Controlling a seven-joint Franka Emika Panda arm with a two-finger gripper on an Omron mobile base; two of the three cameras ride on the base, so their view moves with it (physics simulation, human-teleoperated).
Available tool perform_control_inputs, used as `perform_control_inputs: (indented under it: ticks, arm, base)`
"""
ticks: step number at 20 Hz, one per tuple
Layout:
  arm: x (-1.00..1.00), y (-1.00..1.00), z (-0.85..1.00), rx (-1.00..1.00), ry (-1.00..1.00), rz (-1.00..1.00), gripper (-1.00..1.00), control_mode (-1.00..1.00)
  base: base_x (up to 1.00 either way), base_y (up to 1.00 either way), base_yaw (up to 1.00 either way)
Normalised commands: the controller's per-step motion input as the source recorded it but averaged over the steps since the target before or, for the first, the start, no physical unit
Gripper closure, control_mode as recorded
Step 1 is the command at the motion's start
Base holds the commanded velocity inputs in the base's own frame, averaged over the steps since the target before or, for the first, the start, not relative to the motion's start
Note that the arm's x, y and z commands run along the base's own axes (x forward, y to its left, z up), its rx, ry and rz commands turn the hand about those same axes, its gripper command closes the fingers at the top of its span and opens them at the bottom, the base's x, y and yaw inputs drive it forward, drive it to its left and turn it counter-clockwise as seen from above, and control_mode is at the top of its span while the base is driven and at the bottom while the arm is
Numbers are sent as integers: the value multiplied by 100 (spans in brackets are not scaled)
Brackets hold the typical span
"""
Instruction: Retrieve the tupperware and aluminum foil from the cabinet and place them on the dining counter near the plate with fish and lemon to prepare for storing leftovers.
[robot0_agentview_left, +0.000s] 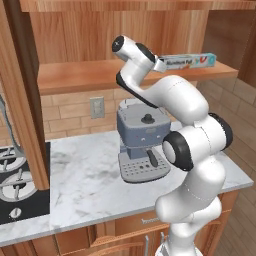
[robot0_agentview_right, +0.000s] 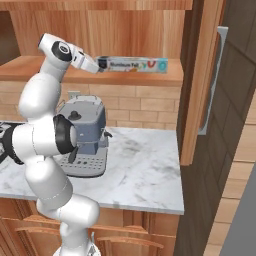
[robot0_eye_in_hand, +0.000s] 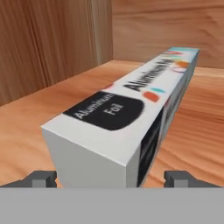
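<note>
The aluminum foil (robot0_agentview_left: 192, 61) (robot0_agentview_right: 135, 65) is a long grey-white box with a dark label, lying on the plank shelf of the open wooden cabinet (robot0_agentview_left: 85, 75) (robot0_agentview_right: 150, 78). My gripper (robot0_agentview_left: 160, 64) (robot0_agentview_right: 98, 65) (robot0_eye_in_hand: 111, 177) is open at the box's near end. In the hand view the box (robot0_eye_in_hand: 127, 109) runs away from me, and a fingertip (robot0_eye_in_hand: 41, 178) stands on each side of its end, not clamped on it. The tupperware, the dining counter and the plate with fish and lemon are out of view.
A grey-blue coffee machine (robot0_agentview_left: 142, 140) (robot0_agentview_right: 85, 130) stands on the marble counter (robot0_agentview_left: 80, 185) (robot0_agentview_right: 142, 175) under the shelf, beneath my arm. A stove top (robot0_agentview_left: 12, 185) lies at the left. Open cabinet door panels (robot0_agentview_left: 22, 100) (robot0_agentview_right: 200, 80) flank the shelf.
</note>
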Motion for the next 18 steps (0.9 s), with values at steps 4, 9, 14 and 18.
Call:
perform_control_inputs:
  ticks: [4,9,14,18]
  arm:
    - [0,-10,-19,0,-8,-14,-100,-100]
    - [0,-4,-17,0,-20,-12,-100,-100]
    - [0,-3,-7,0,-29,-11,-100,-100]
    - [0,-10,-20,0,-23,-13,-100,-100]
  base:
    - [0,0,0]
    - [0,0,0]
    - [0,0,0]
    - [0,0,0]
